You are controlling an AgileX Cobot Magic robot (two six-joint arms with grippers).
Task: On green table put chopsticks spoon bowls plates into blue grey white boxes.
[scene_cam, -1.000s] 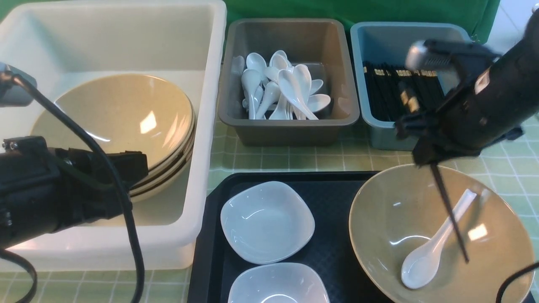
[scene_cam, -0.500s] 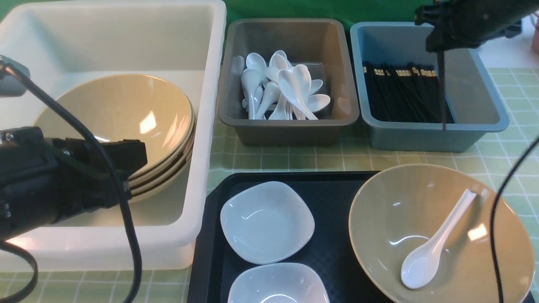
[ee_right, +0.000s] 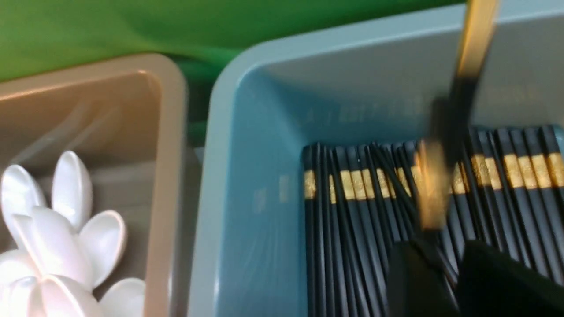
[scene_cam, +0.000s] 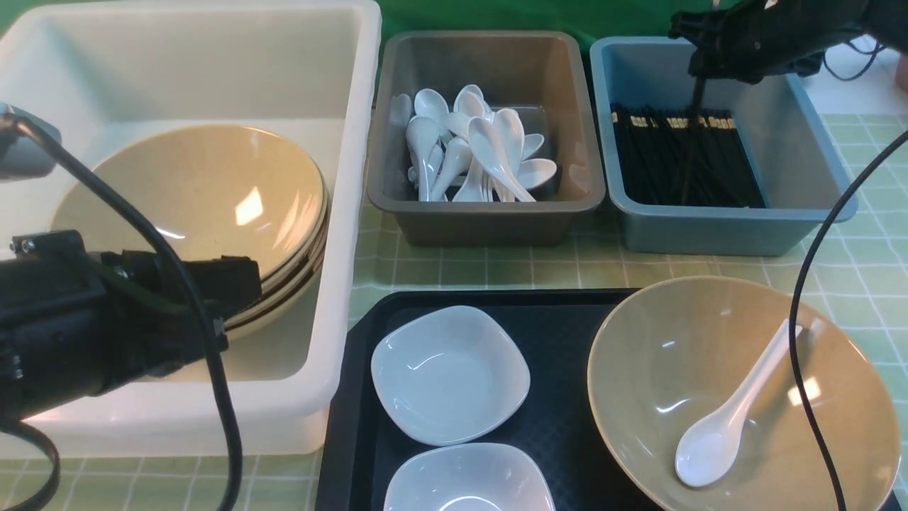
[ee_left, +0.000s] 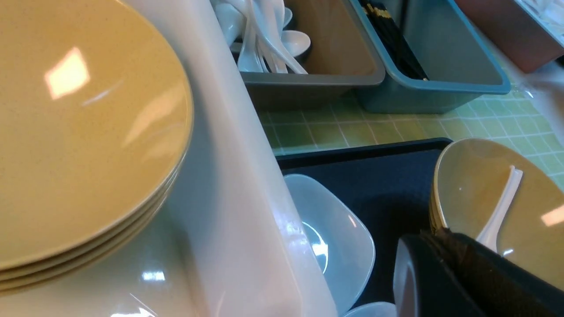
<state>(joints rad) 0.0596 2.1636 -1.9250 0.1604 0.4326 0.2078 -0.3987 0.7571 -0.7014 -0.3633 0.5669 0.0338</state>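
The chopstick (scene_cam: 689, 152) hangs just under my right pincer (scene_cam: 699, 67), its long axis near upright. Its tip is down among the black chopsticks (scene_cam: 652, 167) lying side by side, lengthwise, in the blue box (scene_cam: 816, 213). The jaws stand a little apart around it, but it shows blurred, so I cannot tell whether they grip it. My left pincer (scene_cam: 227, 280), closed on nothing, sits by the white box (scene_cam: 340, 213) with its stacked tan bowls (scene_cam: 198, 191). The grey box (scene_cam: 489, 216) holds white spoons (scene_cam: 475, 152). On the black tray (scene_cam: 355, 369) wait small white dishes (scene_cam: 447, 372) and a tan bowl (scene_cam: 638, 369) with a spoon (scene_cam: 723, 426), nearer my right arm.
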